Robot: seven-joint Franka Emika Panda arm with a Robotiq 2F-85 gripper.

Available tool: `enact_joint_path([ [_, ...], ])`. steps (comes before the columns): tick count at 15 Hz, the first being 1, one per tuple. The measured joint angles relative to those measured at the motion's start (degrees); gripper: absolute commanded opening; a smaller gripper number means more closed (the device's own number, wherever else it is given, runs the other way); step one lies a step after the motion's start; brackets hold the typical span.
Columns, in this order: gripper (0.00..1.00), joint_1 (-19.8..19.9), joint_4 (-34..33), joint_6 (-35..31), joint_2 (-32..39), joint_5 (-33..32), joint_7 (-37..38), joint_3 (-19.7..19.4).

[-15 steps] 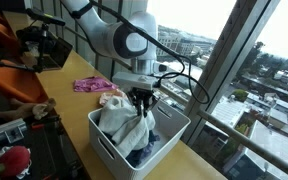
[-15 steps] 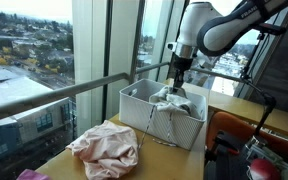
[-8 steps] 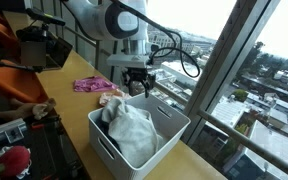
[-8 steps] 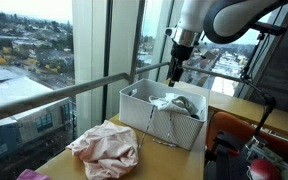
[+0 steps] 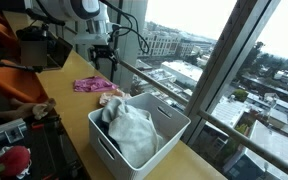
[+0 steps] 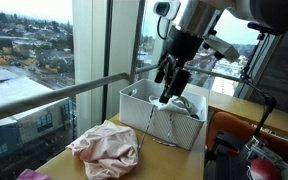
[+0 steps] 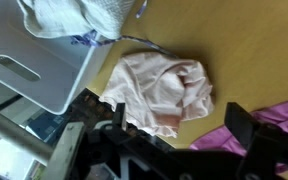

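Wrist view: the gripper hangs above the wooden table. Its two dark fingers are spread wide apart with nothing between them, so the jaws are released and empty. Right under it a crumpled pink cloth lies flat on the table, just beside the white plastic basket but outside it. The basket holds a bunched white cloth that rises to about its rim, and a bit of blue fabric shows beneath it at the near edge. A magenta cloth lies on the table on the far side of the pink one, away from the basket. In an exterior view the gripper is up over the magenta cloth and clear of the basket, with the pink cloth close against the basket's wall. In both exterior views the white cloth is the main thing visible inside the basket.
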State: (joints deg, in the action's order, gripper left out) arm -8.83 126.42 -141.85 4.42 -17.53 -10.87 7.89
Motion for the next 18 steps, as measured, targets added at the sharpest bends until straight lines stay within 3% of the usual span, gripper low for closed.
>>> enact_joint_path([
  [7,1.0,-0.44,-6.84,-6.48,13.37,-0.06,-1.53,0.12],
  [18,1.0,1.26,-33.48,-6.49,45.87,0.04,-8.55,-1.4],
])
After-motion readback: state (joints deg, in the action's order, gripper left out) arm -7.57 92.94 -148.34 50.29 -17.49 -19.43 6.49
